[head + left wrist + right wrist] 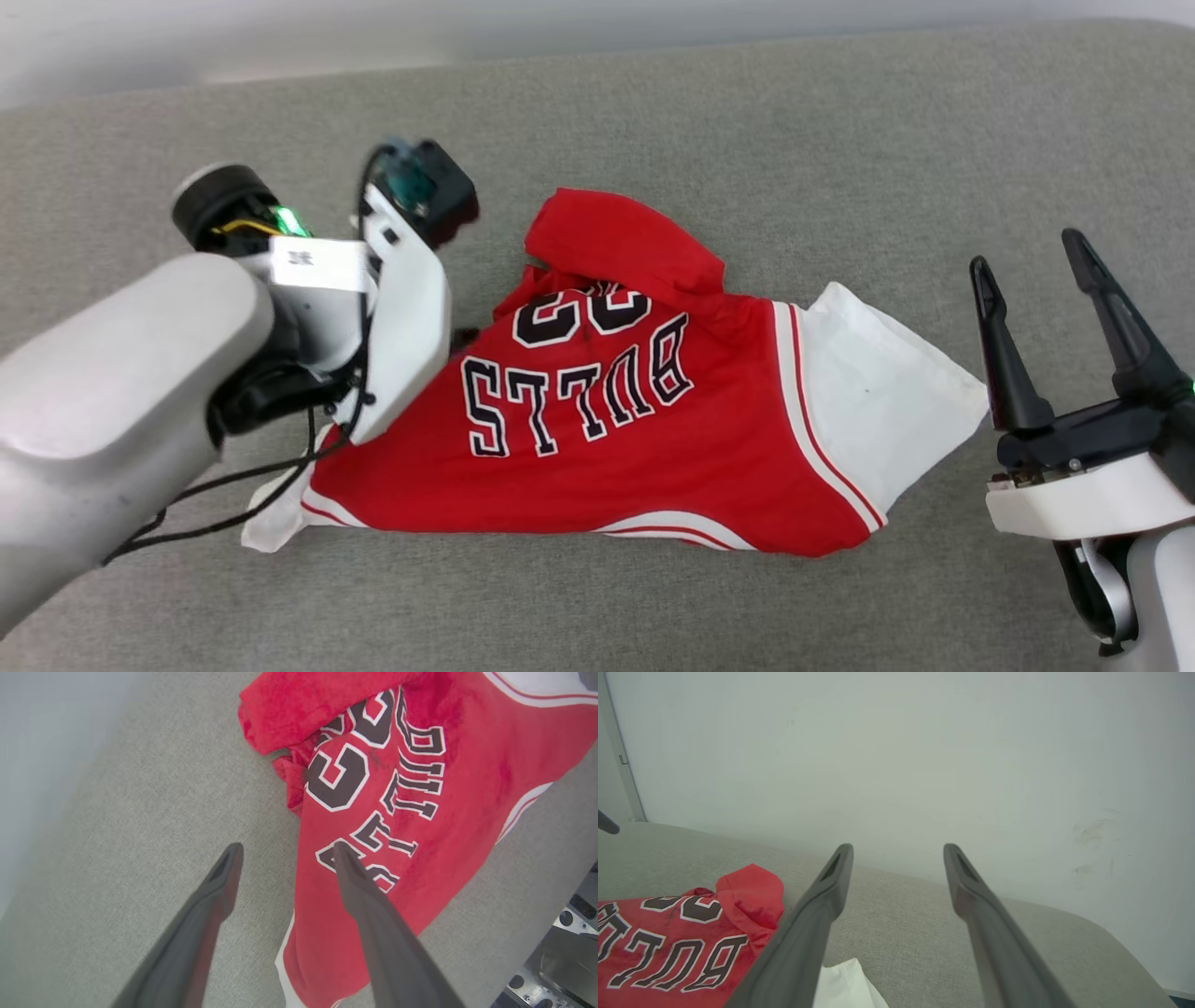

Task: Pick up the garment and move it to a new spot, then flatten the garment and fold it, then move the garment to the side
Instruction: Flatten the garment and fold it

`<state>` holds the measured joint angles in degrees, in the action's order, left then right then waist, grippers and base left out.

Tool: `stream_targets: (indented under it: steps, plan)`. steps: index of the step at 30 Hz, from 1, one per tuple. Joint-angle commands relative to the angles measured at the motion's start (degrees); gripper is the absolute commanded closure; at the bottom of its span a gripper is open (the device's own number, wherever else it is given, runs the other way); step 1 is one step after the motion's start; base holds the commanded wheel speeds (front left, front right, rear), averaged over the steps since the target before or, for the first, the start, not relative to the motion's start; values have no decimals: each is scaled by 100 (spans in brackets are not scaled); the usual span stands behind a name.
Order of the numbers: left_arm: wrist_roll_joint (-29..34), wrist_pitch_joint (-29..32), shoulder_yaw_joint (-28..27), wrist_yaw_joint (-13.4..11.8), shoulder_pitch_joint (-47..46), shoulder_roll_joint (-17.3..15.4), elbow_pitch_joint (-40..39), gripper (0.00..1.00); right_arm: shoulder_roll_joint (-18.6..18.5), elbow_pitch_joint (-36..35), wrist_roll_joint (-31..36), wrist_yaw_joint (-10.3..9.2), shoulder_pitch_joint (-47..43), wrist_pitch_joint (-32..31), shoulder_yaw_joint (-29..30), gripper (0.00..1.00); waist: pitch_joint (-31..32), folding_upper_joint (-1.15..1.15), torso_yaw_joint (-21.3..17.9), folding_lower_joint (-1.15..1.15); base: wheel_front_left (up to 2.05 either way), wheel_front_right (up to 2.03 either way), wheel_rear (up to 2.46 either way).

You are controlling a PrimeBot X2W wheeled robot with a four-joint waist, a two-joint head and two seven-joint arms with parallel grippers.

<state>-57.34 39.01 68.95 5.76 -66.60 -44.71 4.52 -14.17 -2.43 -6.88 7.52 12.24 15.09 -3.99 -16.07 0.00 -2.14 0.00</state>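
**Jersey Lies Rumpled as Both Arms Stand Empty**

The garment (635,439) lies lettering-up on the grey table (747,121), with a red flap (621,238) doubled over the top of its number. The left end effector (287,848) hangs over the garment's edge, fingers spread and empty, one above the lettering and the other above bare table. The right end effector (1027,252) waits just off the garment's white sleeve (878,392), also open and holding nothing. The garment likely needs flattening next. A pinch that takes both layers at the flap could drag the crease along, and the loose black cables (215,509) hanging by the garment's other sleeve might catch the cloth.
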Motion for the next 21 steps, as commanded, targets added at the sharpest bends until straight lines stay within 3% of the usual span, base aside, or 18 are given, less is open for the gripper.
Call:
stream_targets:
  steps: [1,9,15,16,17,21]
  plan:
    - [-38,145,85,50,-58,58,71,0,1,-31,42,-6,88,11,1,0,-142,0,-112,0,0,0,0]
    - [-3,638,386,159,337,363,655,0,79,-29,67,-6,337,11,-72,0,-549,0,-383,0,0,0,0]
    - [360,737,500,157,747,459,791,0,141,-10,96,-5,433,11,-78,0,-659,0,-482,0,0,0,0]
    - [398,689,510,158,763,480,751,57,146,-7,101,-6,427,11,-74,0,-654,0,-483,0,0,0,0]
    - [429,612,515,159,751,492,715,100,146,-5,108,-6,410,11,-66,0,-641,0,-475,0,0,0,0]
    - [616,248,454,156,425,393,430,100,161,-3,124,-6,325,11,-38,0,-538,0,-434,0,0,0,0]
